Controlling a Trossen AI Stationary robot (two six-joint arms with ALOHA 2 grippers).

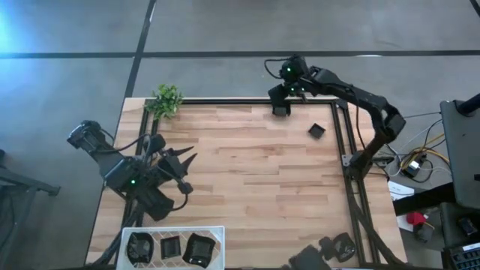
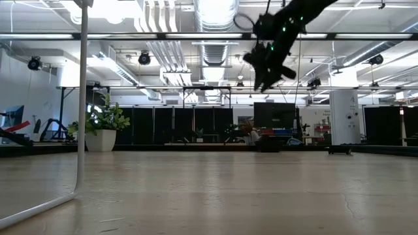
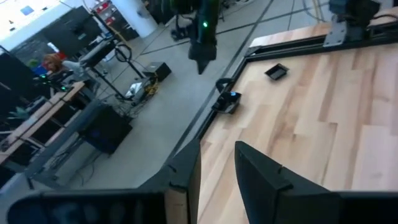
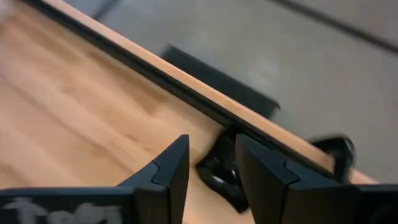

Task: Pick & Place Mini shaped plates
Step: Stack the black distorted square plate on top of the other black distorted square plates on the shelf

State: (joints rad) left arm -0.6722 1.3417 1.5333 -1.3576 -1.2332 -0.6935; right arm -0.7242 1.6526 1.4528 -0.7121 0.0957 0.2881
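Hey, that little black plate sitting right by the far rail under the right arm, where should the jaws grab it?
Probably by its shallow rim, from above. The plate lies flat against the black rail at the table's far edge, so one jaw likely fits only on the table side or across its two free edges. The right gripper hovers over it, jaws open. The left gripper waits near the tray.

We see a small green plant (image 1: 166, 99) at the wooden table's (image 1: 247, 172) far left corner, and grey floor (image 1: 225, 30) beyond.
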